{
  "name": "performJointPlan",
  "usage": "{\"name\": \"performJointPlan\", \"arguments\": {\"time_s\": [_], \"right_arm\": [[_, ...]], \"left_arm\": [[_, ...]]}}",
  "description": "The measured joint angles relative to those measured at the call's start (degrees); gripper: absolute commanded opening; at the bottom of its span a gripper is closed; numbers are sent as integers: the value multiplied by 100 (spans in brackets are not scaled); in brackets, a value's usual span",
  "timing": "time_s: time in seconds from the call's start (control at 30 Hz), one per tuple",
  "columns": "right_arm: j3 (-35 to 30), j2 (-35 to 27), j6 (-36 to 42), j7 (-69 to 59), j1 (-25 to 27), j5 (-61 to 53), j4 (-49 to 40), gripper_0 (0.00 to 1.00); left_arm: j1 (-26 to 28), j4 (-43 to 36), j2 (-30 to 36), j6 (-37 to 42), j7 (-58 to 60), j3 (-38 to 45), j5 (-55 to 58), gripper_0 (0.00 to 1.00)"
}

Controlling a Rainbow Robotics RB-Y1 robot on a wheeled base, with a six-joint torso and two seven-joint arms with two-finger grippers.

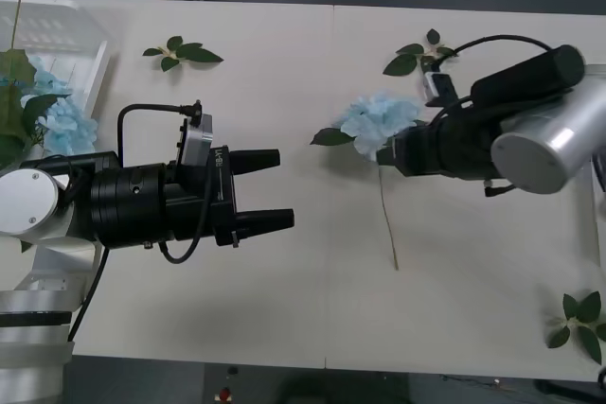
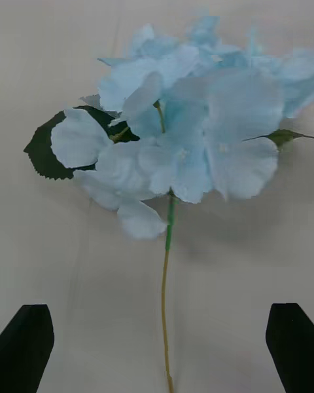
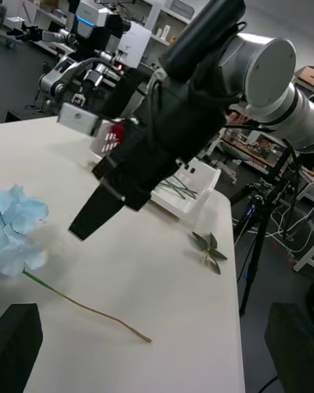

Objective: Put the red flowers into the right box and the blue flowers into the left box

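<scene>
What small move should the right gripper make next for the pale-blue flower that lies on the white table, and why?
Probably lower the right gripper straight down and close on the thin green stem. Its black fingers are open on either side of that stem, just below the pale-blue artificial flower, and nothing is held yet. The left gripper waits open nearby, perhaps for a handover toward the white slotted left box.

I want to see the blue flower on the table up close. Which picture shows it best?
The right wrist view: the blue flower is big there, with petals, leaf and stem clear. The front view shows it smaller, by the right gripper. The left wrist view catches part of the bloom and its stem.
</scene>
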Motion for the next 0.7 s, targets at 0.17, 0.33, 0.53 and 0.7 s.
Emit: {"name": "performJointPlan", "arguments": {"time_s": [0.17, 0.33, 0.53, 0.7], "right_arm": [[563, 300, -235, -37, -404, 98, 701, 95], [937, 497, -308, -38, -749, 118, 1351, 95], [1302, 609, -606, -38, -993, 119, 1942, 95], [1348, 836, -712, -38, -1067, 250, 2373, 95]], "left_arm": [[0, 0, 0, 0, 0, 0, 0, 100], [0, 0, 0, 0, 0, 0, 0, 100], [0, 0, 0, 0, 0, 0, 0, 100], [0, 0, 0, 0, 0, 0, 0, 100]]}}
